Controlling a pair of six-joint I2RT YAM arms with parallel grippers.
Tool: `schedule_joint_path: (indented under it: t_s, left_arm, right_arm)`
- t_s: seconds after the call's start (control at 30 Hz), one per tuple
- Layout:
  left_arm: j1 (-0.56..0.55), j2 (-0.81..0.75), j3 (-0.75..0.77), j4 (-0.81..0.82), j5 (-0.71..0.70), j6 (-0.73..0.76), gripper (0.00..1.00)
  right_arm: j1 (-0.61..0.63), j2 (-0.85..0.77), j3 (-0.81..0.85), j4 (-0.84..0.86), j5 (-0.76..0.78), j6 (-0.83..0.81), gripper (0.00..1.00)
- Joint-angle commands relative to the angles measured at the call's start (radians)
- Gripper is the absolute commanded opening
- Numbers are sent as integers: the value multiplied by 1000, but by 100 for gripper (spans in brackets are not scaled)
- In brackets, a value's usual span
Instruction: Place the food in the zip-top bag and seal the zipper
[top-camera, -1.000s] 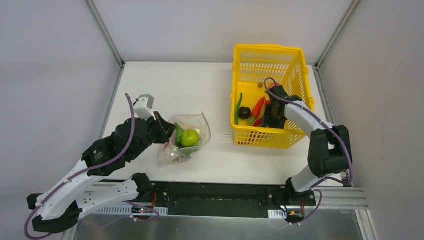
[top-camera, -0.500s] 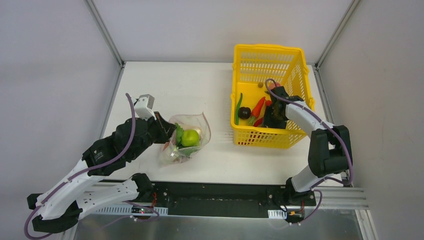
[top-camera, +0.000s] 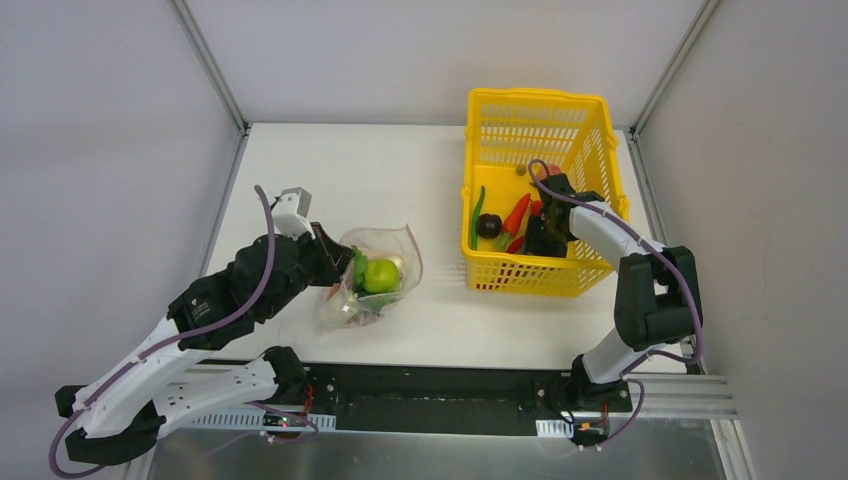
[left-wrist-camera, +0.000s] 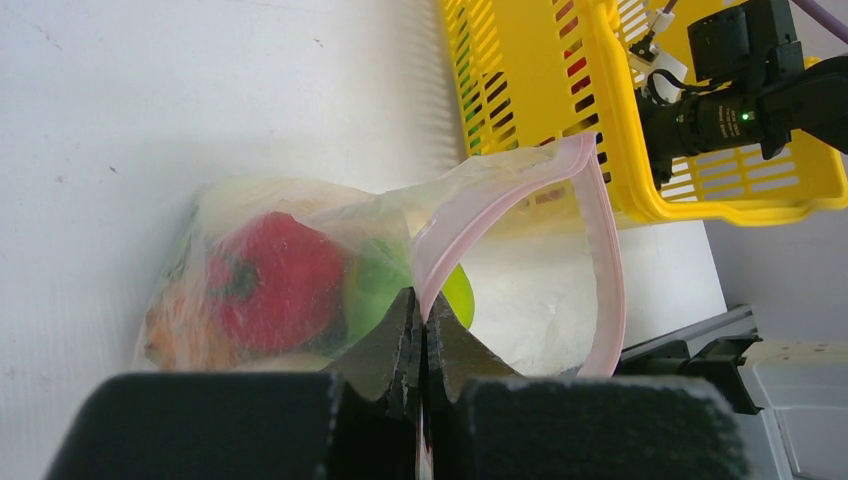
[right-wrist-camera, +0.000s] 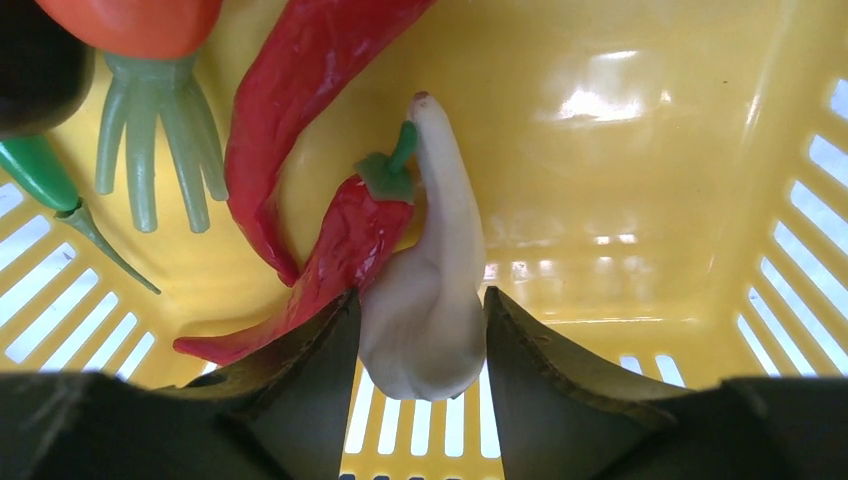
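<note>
The zip-top bag (top-camera: 372, 290) lies on the white table left of centre, mouth open toward the basket. A red bell pepper (left-wrist-camera: 275, 275) and a green piece (top-camera: 380, 275) of the food sit inside it. My left gripper (left-wrist-camera: 422, 312) is shut on the bag's mouth edge at the pink zipper (left-wrist-camera: 603, 215), which arcs open. My right gripper (right-wrist-camera: 420, 335) is down inside the yellow basket (top-camera: 540, 277), its jaws part open around a white garlic-shaped piece (right-wrist-camera: 430, 300). A small red chilli (right-wrist-camera: 352, 235) leans on that piece and on the left finger.
The basket also holds a long red chilli (right-wrist-camera: 285, 110), pale green stalks (right-wrist-camera: 150, 130), a green pepper (top-camera: 478, 215) and a dark round piece (top-camera: 488, 226). The slotted basket walls (right-wrist-camera: 620, 200) close in around the right gripper. Grey walls surround the table.
Almost nothing has moved. The right gripper stays low in the basket's near right corner, and the left gripper keeps its hold on the bag's mouth.
</note>
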Motion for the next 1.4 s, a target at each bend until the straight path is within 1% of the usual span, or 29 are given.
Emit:
schedule_joint_path:
  t_s: [0.0, 0.13, 0.2, 0.33, 0.4, 0.67, 0.77, 0.8, 0.83, 0.93, 1.2, 1.27, 1.3, 1.37]
  left_arm:
    - [4, 15, 17, 31, -1, 7, 0]
    - [4, 0, 2, 30, -3, -1, 0]
    - [5, -10, -1, 28, -7, -2, 0]
    - [4, -14, 15, -10, -33, 2, 0]
    - [4, -12, 21, -22, -41, 3, 0]
    - [4, 0, 18, -20, -29, 4, 0]
    - [5, -6, 14, -20, -27, 5, 0]
    - [5, -9, 10, -18, -28, 5, 0]
    - [5, -12, 5, -16, -28, 5, 0]
    - [4, -19, 0, -18, -30, 5, 0]
    - [4, -45, -15, -8, -38, 2, 0]
    - [5, -49, -21, -5, -40, -1, 0]
    - [4, -51, -23, -5, -39, -2, 0]
    - [4, -51, -23, -3, -37, -2, 0]
  right_arm:
    - [-4, 1, 28, -35, -21, -17, 48]
    - [-5, -23, 28, -40, -21, -12, 45]
    - [-4, -35, 37, -56, -11, -10, 47]
    - [-5, -87, 51, -83, 14, -24, 69]
    - [-5, -106, 61, -97, 40, -20, 74]
    - [-3, -106, 23, -102, 32, -4, 76]
    - [-3, -86, 13, -86, 32, -3, 71]
    - [-3, -74, 10, -82, 32, -4, 68]
    - [-3, -61, 7, -80, -1, -5, 64]
    - [-3, -34, -6, -67, -17, -7, 58]
    - [-4, -18, -21, -51, -54, -8, 53]
    - [-4, -9, -27, -45, -51, -10, 48]
    - [-4, -4, -31, -42, -48, -9, 47]
    - [-4, 1, -42, -19, -55, -10, 40]
